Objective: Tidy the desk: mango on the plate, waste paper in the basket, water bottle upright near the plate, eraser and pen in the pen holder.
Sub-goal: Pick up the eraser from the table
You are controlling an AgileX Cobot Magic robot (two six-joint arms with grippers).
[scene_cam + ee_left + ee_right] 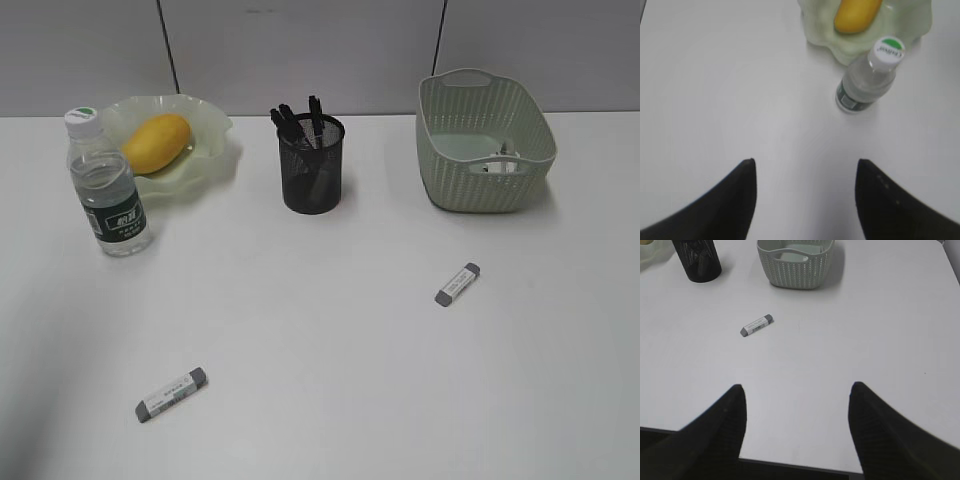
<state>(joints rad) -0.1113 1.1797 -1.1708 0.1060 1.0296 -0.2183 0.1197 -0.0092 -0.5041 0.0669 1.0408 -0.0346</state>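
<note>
Erasers (172,394) (457,284) were left lying on the desk (330,350); both grippers (805,172) (797,395) were held spread and empty.

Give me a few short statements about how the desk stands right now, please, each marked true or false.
1. The mango lies on the plate. True.
2. The water bottle lies on its side. False: it stands upright beside the plate.
3. Both erasers are in the pen holder. False: the near eraser and the far eraser lie on the desk.
4. Both the left gripper and the right gripper are open and empty. True.
</note>
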